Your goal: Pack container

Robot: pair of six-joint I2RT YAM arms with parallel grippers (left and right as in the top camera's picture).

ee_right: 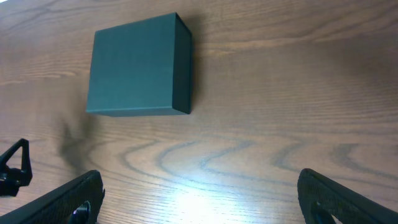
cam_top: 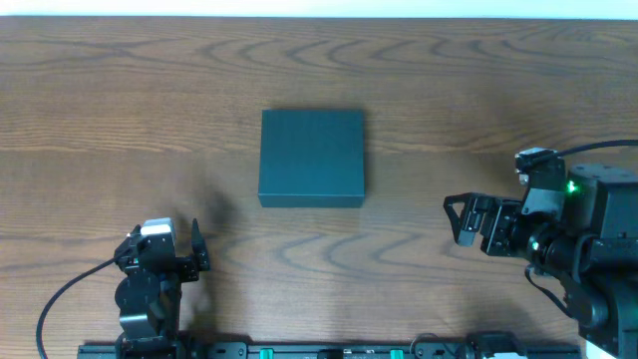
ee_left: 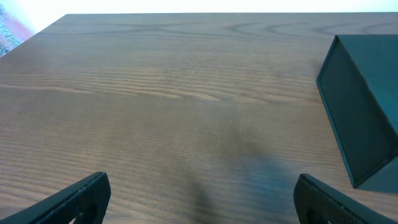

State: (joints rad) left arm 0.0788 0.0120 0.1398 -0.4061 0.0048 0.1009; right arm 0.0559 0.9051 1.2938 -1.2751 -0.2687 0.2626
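The container is a dark teal-green square box with its lid shut, standing at the middle of the wooden table. It also shows at the right edge of the left wrist view and at the upper left of the right wrist view. My left gripper is open and empty near the front left, well apart from the box; its fingers frame bare wood. My right gripper is open and empty to the right of the box, pointing toward it.
The wooden table reaches to a pale far edge at the top. No snack packets or other objects are in view. My left arm's fingertip shows at the left edge of the right wrist view.
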